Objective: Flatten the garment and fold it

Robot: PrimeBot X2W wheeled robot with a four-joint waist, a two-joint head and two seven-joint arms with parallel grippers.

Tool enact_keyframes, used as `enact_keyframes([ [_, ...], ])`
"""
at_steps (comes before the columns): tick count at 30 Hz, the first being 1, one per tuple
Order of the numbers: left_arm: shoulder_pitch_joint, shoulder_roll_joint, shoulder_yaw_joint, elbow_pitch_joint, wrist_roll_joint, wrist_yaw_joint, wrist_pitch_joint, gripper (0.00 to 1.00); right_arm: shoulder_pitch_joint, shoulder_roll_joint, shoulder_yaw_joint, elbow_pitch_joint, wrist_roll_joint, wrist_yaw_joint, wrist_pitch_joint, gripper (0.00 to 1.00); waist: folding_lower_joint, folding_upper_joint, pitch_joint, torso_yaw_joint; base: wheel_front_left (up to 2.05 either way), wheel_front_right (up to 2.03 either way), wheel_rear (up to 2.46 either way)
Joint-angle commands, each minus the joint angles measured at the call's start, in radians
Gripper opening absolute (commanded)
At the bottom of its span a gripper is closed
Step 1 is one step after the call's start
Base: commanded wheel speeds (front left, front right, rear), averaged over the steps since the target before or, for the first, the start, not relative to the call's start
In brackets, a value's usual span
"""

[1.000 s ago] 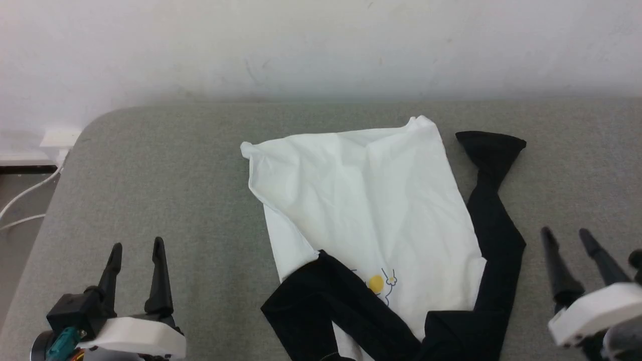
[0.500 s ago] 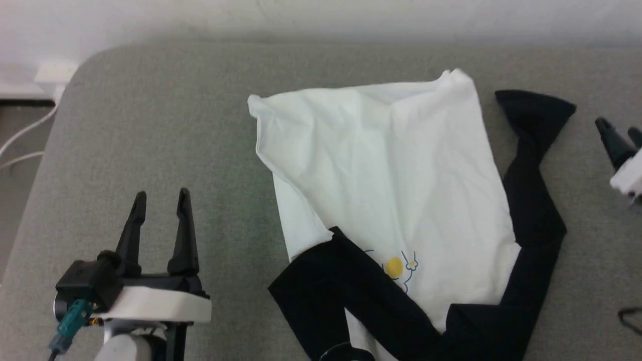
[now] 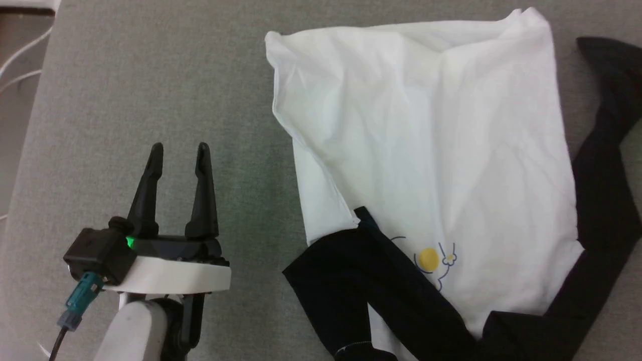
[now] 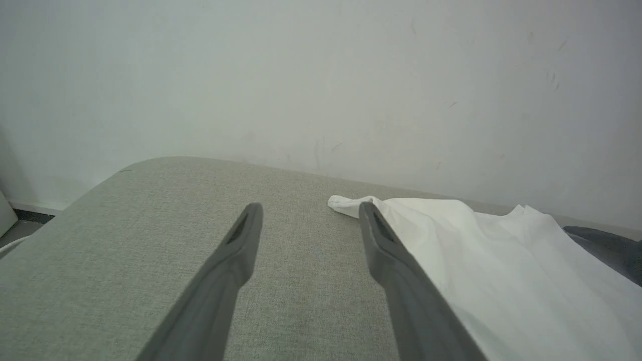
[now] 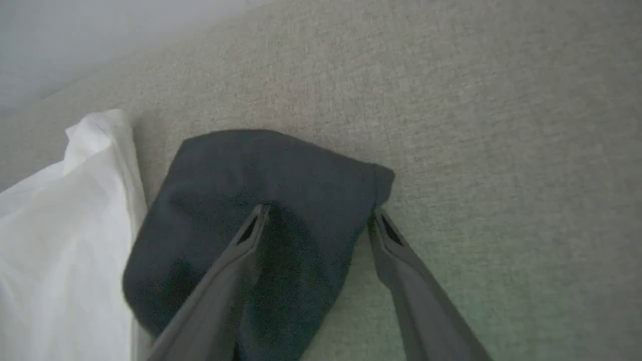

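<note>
In the head view, we see the left claw [image 3: 179, 149], jaws spread wide and empty, over a grey woven-fabric pad [image 3: 150, 75]. The garment [image 3: 426, 150], a white soft T-shirt with black sleeves and a small yellow-and-blue chest graphic, lies rumpled to that claw's right, apart from it.

In the left wrist view, the same claw [image 4: 309, 207] gapes wide, and the garment's white corner [image 4: 351, 204] lies just beyond its right fingertip, with a pale wall [image 4: 301, 75] ahead.

In the right wrist view, we find the right claw [image 5: 320, 210] wide and empty above the cuff end of one black sleeve [image 5: 251, 170]. One finger crosses the cloth and the other sits at its edge. We cannot tell whether they touch it. The white body lies to this claw's left.
</note>
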Motion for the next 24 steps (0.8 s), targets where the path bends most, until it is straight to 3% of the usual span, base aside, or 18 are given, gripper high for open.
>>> enact_keyframes([
  [1, -0.016, -0.011, 0.008, 0.002, 0.014, -0.012, -0.005, 1.0, -0.013, 0.001, -0.009, 0.029, -0.023, -0.002, 0.016, 1.0, -0.0003, 0.0, 0.047, 0.038, 0.0, 0.0, 0.0],
  [4, -0.015, -0.024, 0.016, 0.011, 0.022, -0.021, -0.005, 1.0, -0.012, 0.017, -0.05, 0.093, -0.05, -0.002, 0.069, 1.0, -0.0003, 0.0, 0.046, 0.038, 0.0, 0.0, 0.0],
  [5, -0.013, -0.028, 0.019, 0.015, 0.025, -0.024, -0.005, 1.0, -0.011, 0.024, -0.065, 0.116, -0.056, -0.002, 0.094, 0.87, -0.0003, 0.0, 0.044, 0.038, 0.0, 0.0, 0.0],
  [6, -0.012, -0.033, 0.023, 0.019, 0.026, -0.026, -0.005, 1.0, -0.01, 0.031, -0.077, 0.135, -0.064, -0.002, 0.117, 0.44, -0.0003, 0.0, 0.04, 0.037, 0.0, 0.0, 0.0],
  [7, -0.01, -0.036, 0.027, 0.023, 0.028, -0.028, -0.005, 1.0, -0.01, 0.037, -0.085, 0.15, -0.073, -0.002, 0.134, 0.22, -0.0003, 0.0, 0.036, 0.036, 0.0, 0.0, 0.0],
  [8, -0.01, -0.036, 0.027, 0.023, 0.028, -0.028, -0.005, 1.0, -0.01, 0.037, -0.085, 0.15, -0.073, -0.002, 0.134, 0.22, -0.0003, 0.0, 0.036, 0.036, 0.0, 0.0, 0.0],
  [9, -0.008, -0.039, 0.031, 0.027, 0.031, -0.03, -0.005, 1.0, -0.012, 0.042, -0.09, 0.155, -0.081, -0.002, 0.139, 0.0, -0.0003, 0.0, 0.031, 0.034, 0.0, 0.0, 0.0],
  [13, -0.004, -0.052, 0.045, 0.042, 0.039, -0.039, -0.005, 1.0, -0.017, 0.042, -0.068, 0.111, -0.107, -0.002, 0.051, 0.0, -0.0003, 0.0, -0.004, 0.027, 0.0, 0.0, 0.0],
  [18, 0.018, -0.062, 0.057, 0.067, 0.046, -0.05, -0.005, 1.0, -0.016, 0.013, -0.061, 0.017, -0.126, -0.002, -0.207, 0.0, -0.0003, 0.0, -0.086, 0.007, 0.0, 0.0, 0.0],
  [24, 0.067, -0.062, 0.068, 0.096, 0.05, -0.051, -0.005, 1.0, 0.02, 0.004, 0.022, -0.077, -0.098, -0.002, -0.378, 0.0, -0.0003, 0.0, -0.208, -0.036, 0.0, 0.0, 0.0],
])
